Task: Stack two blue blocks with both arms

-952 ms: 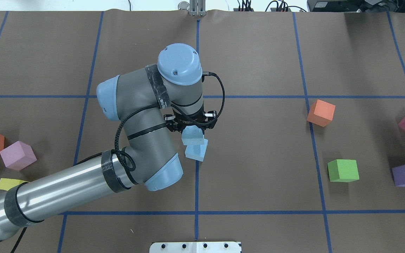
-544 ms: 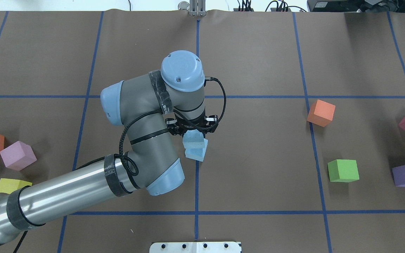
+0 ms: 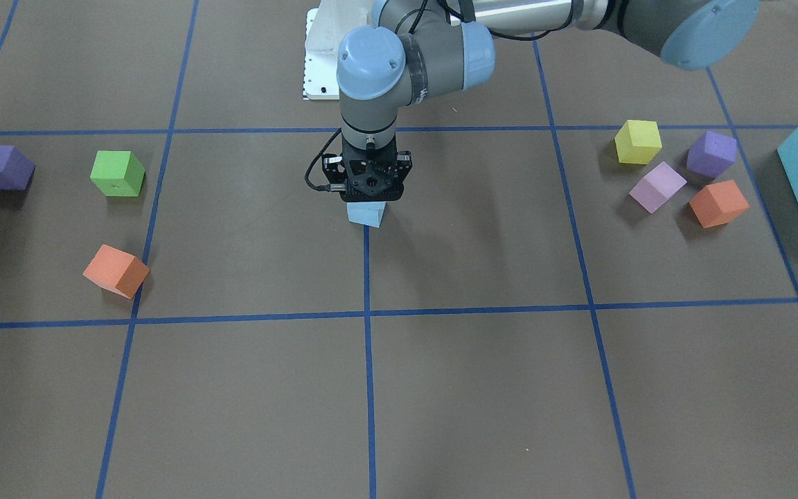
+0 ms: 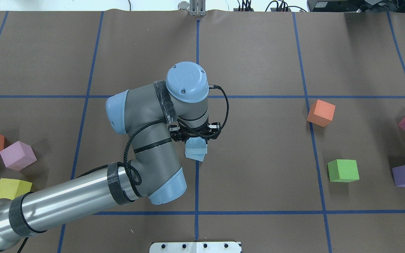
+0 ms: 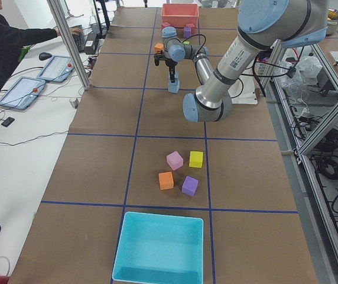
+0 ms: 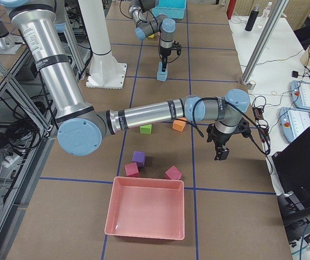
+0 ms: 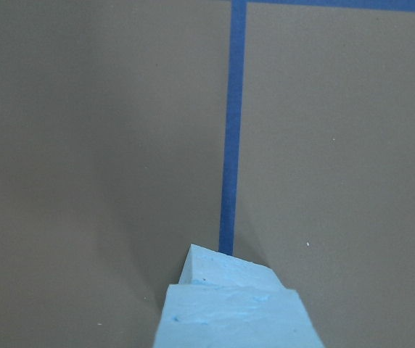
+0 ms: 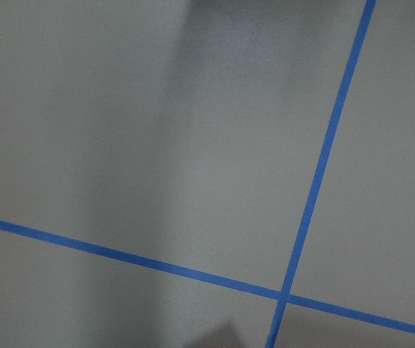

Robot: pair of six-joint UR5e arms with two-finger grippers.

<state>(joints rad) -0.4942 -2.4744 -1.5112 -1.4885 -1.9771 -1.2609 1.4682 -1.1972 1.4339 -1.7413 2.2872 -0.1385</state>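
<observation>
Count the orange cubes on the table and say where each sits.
2. One orange cube lies on the robot's right, near the green cube; the other orange cube sits on its left, beside the lilac cube.

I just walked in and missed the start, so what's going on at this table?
The left gripper is clamped on the upper blue block, holding it right over the lower blue block in the middle of the table, with their corners twisted out of line. Whether the two touch is unclear. The right gripper hangs over bare table on the robot's right, with no block at it. The other coloured cubes lie scattered to the sides.
</observation>
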